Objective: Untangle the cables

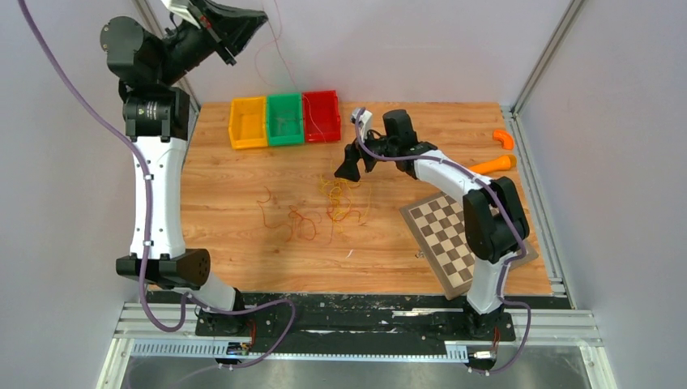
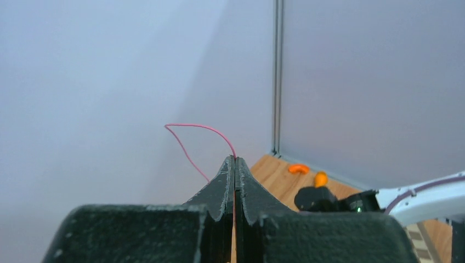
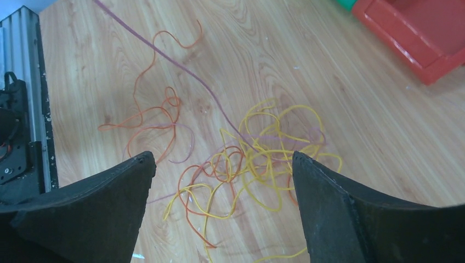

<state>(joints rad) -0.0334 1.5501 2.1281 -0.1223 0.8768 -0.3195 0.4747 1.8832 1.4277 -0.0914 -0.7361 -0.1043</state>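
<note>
In the upper left of the top view, the left gripper (image 2: 234, 160) is raised high above the table (image 1: 227, 211). Its jaws are pressed together on a thin red cable (image 2: 197, 125) that arches out from between the tips. To the right, along the far edge, a yellow bin (image 1: 248, 121), a green bin (image 1: 284, 118) and a red bin (image 1: 322, 116) sit side by side. At mid-table the orange cables (image 3: 159, 115) lie in loose curls. Just to their right the yellow cables (image 3: 274, 142) are knotted together with some orange strands. The right gripper (image 3: 222, 158) hangs over this tangle with its jaws spread wide, holding nothing. A checkerboard (image 1: 445, 231) lies at the lower right.
</note>
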